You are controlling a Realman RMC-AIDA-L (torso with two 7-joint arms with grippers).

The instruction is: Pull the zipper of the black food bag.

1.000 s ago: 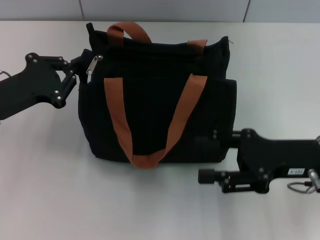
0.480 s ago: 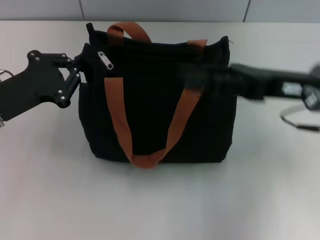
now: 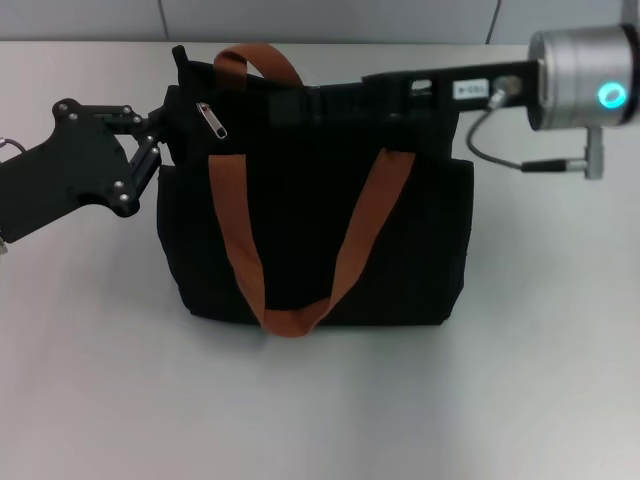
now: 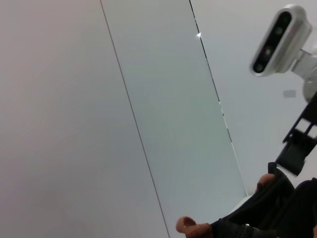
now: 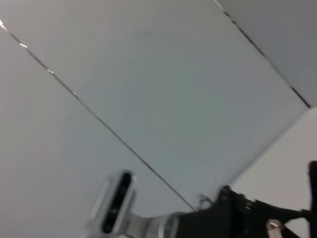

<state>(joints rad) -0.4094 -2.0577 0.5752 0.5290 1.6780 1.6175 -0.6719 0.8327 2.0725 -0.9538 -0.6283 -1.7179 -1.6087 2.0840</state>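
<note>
The black food bag (image 3: 310,230) stands upright mid-table with two rust-brown strap handles (image 3: 345,250). The silver zipper pull (image 3: 212,120) lies on the track near the bag's top left corner. My left gripper (image 3: 163,138) is at that corner, its fingers closed on the bag's left end. My right arm (image 3: 580,75) reaches in from the right along the bag's top edge; its gripper (image 3: 285,103) is over the top, right of the pull, dark against the bag. The left wrist view shows a bit of the bag (image 4: 277,213).
The white table (image 3: 320,400) stretches around the bag. A grey wall with panel seams (image 3: 300,18) runs behind. A cable (image 3: 500,155) loops under my right wrist. The wrist views show mostly wall.
My right arm has risen from the table at the front right and swung across to the bag's top edge. The zipper pull flipped over towards the right. The left gripper stayed.
</note>
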